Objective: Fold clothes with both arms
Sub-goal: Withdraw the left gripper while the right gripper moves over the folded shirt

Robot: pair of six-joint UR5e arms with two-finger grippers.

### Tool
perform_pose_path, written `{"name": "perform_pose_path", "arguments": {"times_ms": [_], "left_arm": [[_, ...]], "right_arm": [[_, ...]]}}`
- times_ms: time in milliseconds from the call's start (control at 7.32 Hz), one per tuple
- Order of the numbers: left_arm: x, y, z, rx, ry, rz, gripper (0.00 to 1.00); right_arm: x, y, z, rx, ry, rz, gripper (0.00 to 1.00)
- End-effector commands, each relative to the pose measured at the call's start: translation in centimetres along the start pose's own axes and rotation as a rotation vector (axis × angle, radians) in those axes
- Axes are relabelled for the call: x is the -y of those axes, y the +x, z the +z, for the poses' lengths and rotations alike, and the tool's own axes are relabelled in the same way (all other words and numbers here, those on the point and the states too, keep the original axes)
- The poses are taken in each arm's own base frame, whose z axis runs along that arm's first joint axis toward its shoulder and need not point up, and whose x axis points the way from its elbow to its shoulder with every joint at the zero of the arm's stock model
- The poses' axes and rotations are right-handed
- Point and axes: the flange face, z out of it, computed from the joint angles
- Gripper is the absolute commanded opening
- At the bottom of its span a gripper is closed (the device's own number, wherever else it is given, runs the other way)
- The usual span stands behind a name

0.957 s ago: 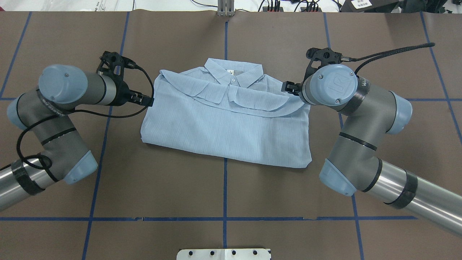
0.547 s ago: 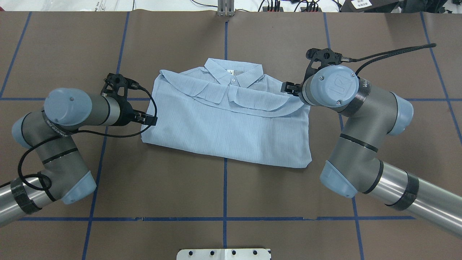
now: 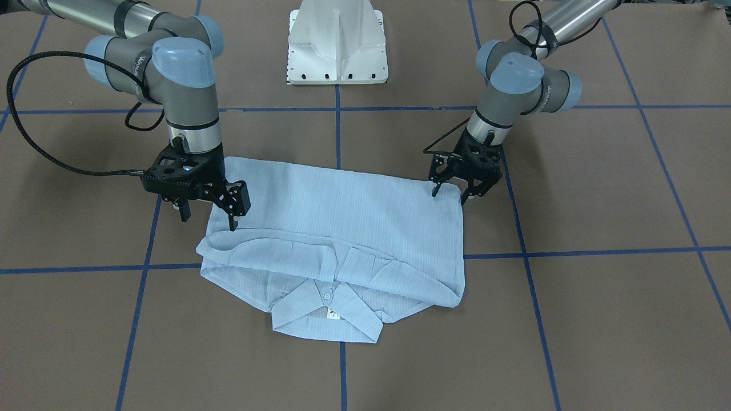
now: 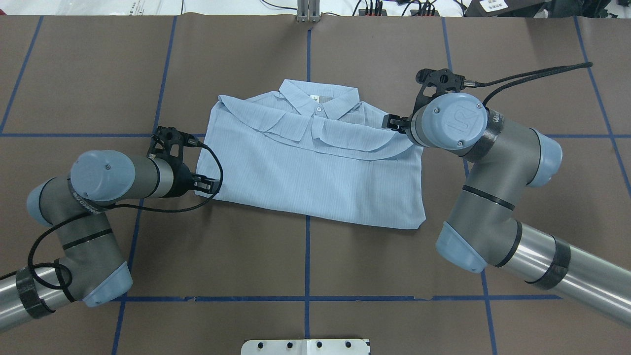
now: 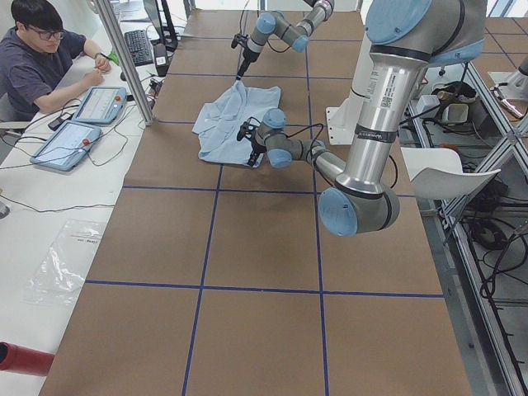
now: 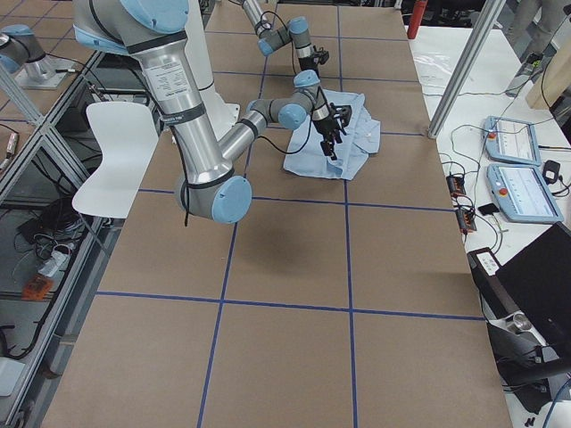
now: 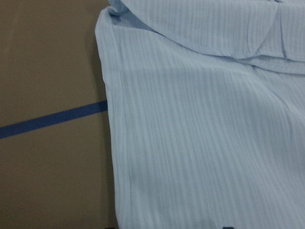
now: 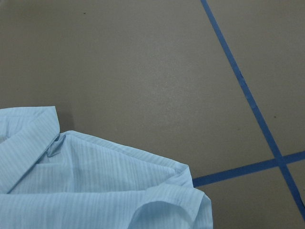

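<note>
The pale-blue shirt lies folded flat mid-table, collar on the far side; it also shows in the front view. My left gripper is open, its fingertips straddling the shirt's near-left hem corner; from overhead it sits at that corner. My right gripper is open over the shirt's right shoulder edge; from overhead it is mostly hidden under its wrist. The left wrist view shows the shirt's side edge. The right wrist view shows the folded shoulder.
The table is covered in brown paper with a blue tape grid. The white pedestal base stands at the robot's side. An operator sits with tablets beyond the far edge, by a metal post.
My left arm has moved along the shirt's left edge toward the robot, from near the shoulder to the near hem corner. The right arm has hardly moved. The shirt has not shifted.
</note>
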Motion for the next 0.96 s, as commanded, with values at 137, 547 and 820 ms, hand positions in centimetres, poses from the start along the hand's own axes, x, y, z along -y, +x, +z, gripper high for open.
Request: {"name": "perform_pose_path", "arguments": {"times_ms": [137, 547, 820], "left_arm": [[-1.6, -1.0, -1.8, -0.002, -0.003, 0.004, 0.00], [1.8, -5.6, -3.2, 0.068, 0.045, 0.117, 0.00], [6.6, -15.3, -3.3, 0.219, 0.070, 0.221, 0.00]], "right_arm": [[-0.4, -0.2, 0.0, 0.002, -0.002, -0.002, 1.00], [-1.1, -0.9, -0.2, 0.013, -0.007, 0.001, 1.00], [-2.5, -2.2, -1.3, 0.044, -0.020, 0.026, 1.00]]}}
